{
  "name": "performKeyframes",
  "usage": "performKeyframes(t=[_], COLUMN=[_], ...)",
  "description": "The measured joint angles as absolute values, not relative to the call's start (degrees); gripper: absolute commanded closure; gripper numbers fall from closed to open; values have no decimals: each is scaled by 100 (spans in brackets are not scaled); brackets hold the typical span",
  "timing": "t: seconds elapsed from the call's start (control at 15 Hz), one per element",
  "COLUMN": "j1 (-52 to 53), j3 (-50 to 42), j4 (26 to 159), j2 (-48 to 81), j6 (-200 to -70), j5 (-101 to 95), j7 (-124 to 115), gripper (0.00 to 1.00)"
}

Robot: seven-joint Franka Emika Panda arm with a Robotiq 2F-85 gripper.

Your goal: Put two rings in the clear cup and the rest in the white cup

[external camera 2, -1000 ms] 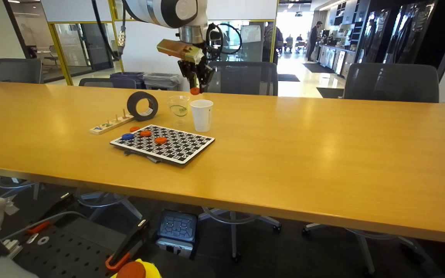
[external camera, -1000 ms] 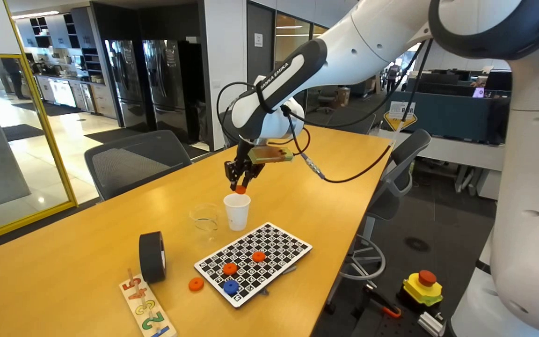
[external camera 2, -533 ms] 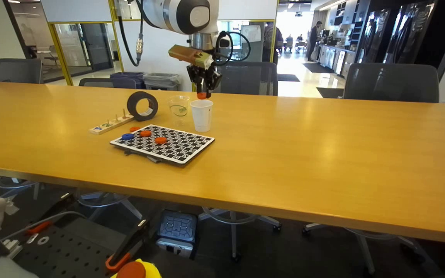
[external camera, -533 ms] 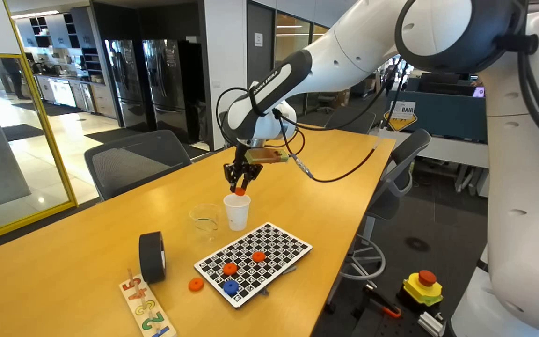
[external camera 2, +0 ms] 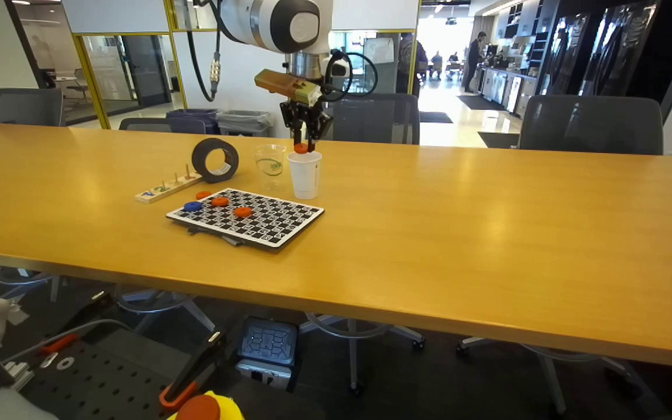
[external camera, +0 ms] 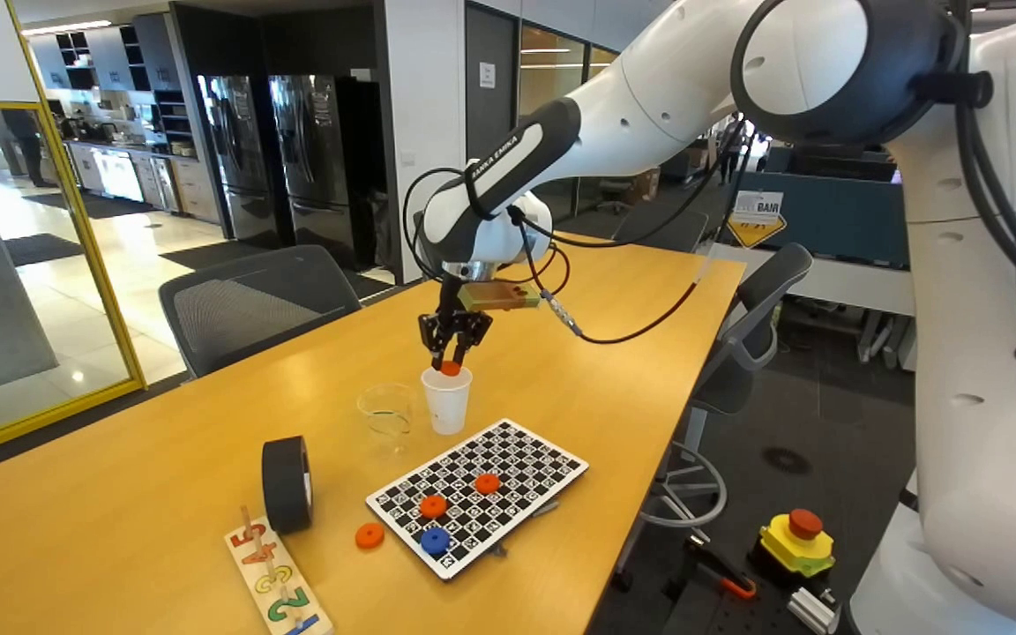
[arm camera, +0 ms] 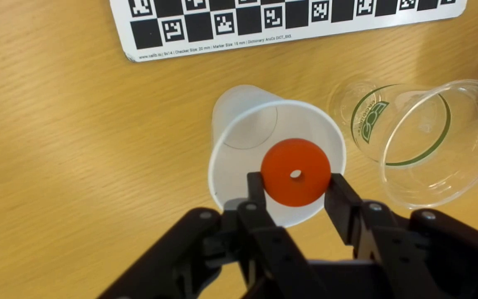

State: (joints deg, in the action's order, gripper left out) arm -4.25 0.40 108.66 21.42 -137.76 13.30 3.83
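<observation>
Firstly, left to right in an exterior view stood a peg board (external camera: pixel 280 582), tape roll (external camera: pixel 284 485), clear cup (external camera: pixel 386 425) and, just beside, the white cup (external camera: pixel 448 409). Over its mouth the gripper (arm camera: pixel 296 182) pointed down, fingers parted by a pinched red-orange ring (arm camera: pixel 296 193).

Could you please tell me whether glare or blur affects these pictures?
In the wrist view, print on the checkerboard is legible, so no obvious blur, but bright highlights streak the clear cup; in an exterior view, pale glare lies on the wooden table; in both exterior views, that cup nearly blends into it.
</observation>
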Motion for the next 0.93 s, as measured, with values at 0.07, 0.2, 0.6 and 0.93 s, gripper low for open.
performKeyframes(t=[0.07,0.2,0.6,0.93], j1=[-425,-427,-429,-383], j3=[44,44,23,51], j4=[10859,10849,10876,11772], j2=[2142,2142,2115,1459], j6=[-13743,-13703,-13703,-13703], j5=[1330,1330,1330,1330], j7=[382,373,291,206], gripper=[33,19,0,0])
